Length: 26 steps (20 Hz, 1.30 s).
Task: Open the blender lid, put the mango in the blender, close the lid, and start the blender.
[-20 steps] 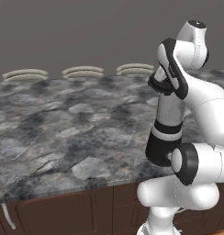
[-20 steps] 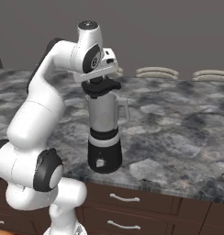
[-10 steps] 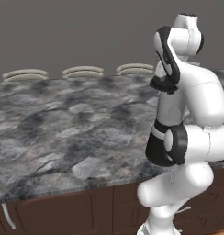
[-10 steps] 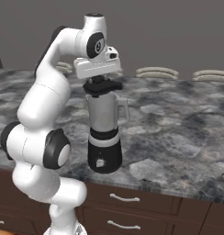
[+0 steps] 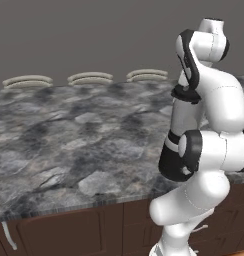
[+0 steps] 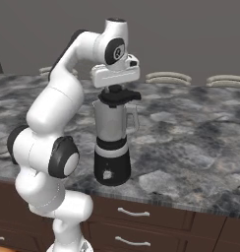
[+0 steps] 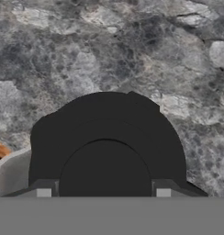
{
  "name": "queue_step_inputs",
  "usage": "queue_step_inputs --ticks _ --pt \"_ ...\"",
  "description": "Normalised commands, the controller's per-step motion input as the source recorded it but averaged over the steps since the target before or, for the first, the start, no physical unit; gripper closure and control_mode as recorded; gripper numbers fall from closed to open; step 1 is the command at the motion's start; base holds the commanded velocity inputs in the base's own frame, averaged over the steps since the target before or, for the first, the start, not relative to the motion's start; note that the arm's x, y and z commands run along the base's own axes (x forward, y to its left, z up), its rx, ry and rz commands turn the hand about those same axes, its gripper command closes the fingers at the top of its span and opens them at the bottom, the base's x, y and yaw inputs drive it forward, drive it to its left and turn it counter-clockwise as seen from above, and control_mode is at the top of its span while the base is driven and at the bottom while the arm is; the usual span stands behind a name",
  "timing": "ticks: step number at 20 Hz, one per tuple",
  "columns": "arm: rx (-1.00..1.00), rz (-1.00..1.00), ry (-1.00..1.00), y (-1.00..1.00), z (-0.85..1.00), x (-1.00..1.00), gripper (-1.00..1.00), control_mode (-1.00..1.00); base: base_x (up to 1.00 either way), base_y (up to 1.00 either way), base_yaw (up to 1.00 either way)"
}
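**Arm folding up over the blender while the hand is holding station on the lid**

Since a second ago the elbow has been swinging upward and toward the base, so the big dark joint is now sitting higher and nearer the camera in the left base view, while the hand has barely shifted from its place above the jar.

The blender [image 6: 112,142] is standing upright near the front edge of the mottled grey counter [image 6: 191,142], its long axis running straight up and down, black base at the bottom, pale collar above it, silver jar on top. The jar's handle is pointing to the right in the right base view, and the small white knob is facing the camera.

The blender lid [image 6: 118,96] is just above the jar's mouth, off to one side, its side tab sticking out to the right. The gripper [image 6: 115,90] is pointing straight down at it, the fingertips [image 7: 44,192] flanking the centre knob on either side. The jaws are standing partly apart around that knob, holding it.
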Motion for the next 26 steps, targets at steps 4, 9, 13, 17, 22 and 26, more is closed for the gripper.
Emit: queue_step_inputs --ticks 4,9,13,17,22,26 --pt "0.00 -0.01 0.02 0.00 0.00 0.00 1.00 -1.00 0.00 0.00 0.00" --pt "0.00 0.00 0.00 0.00 0.00 -0.24 1.00 -1.00 0.00 0.00 0.00" --pt "0.00 0.00 0.00 0.00 0.00 -0.32 1.00 -1.00 0.00 0.00 0.00" --pt "0.00 0.00 0.00 0.04 0.00 -0.04 1.00 -1.00 0.00 0.00 0.00" --pt "0.00 0.00 0.00 0.03 0.00 -0.06 1.00 -1.00 0.00 0.00 0.00" --pt "0.00 0.00 0.01 0.00 0.08 -0.28 1.00 -1.00 0.00 0.00 0.00"
